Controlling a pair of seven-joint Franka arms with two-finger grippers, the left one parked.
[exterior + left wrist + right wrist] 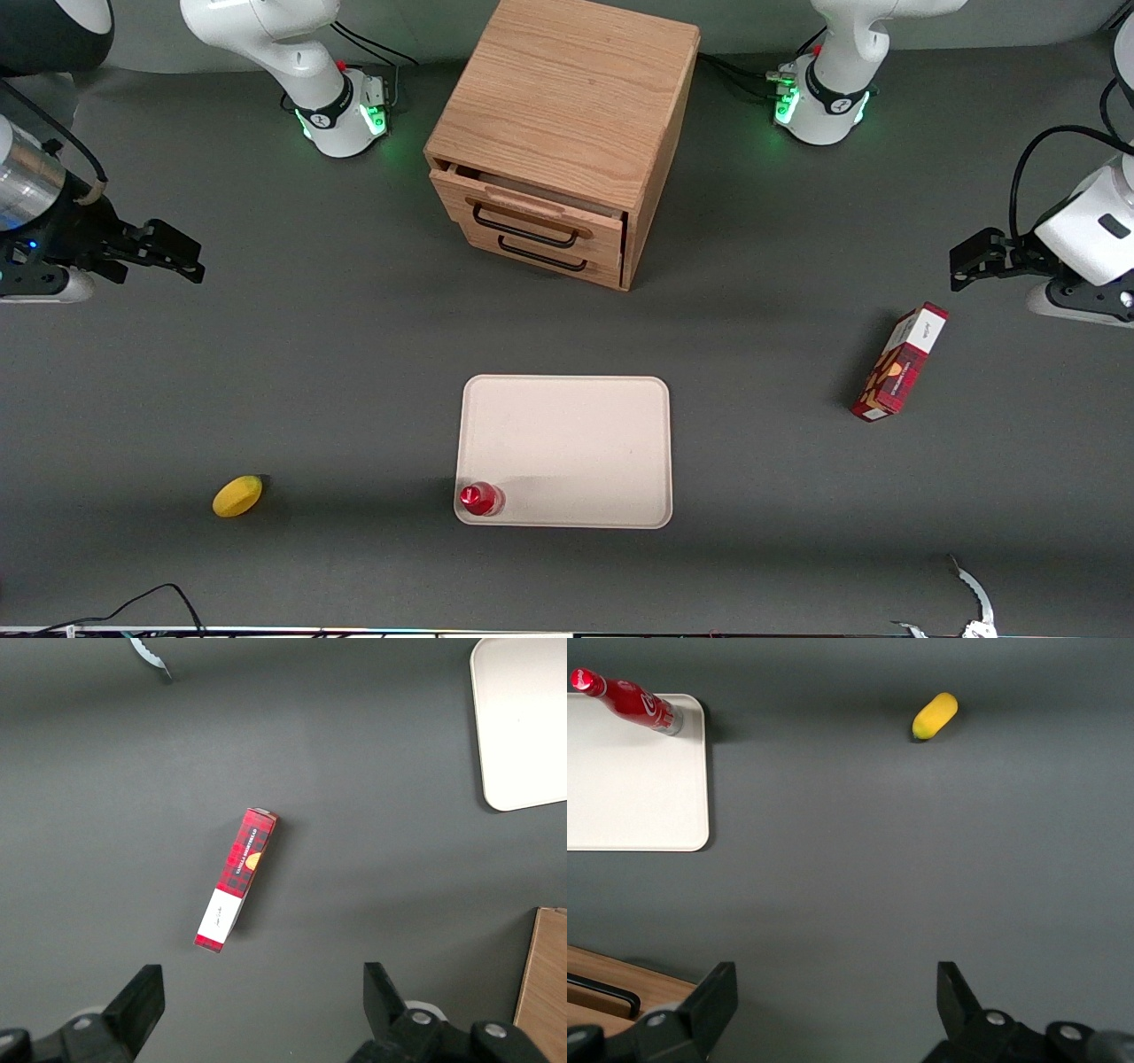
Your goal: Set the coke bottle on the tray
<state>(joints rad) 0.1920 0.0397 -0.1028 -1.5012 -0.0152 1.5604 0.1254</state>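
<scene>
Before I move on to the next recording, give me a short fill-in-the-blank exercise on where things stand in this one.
1. The small red coke bottle stands upright in a ____ of the pale beige rectangular tray.
2. The right arm's gripper is ____ and holds nothing, toward the working arm's end of the table.
3. The wooden drawer cabinet has its ____ drawer slightly pulled out.
4. The small ____ oval fruit lies on the table beside the tray.

Missing words: corner; open; top; yellow
</scene>
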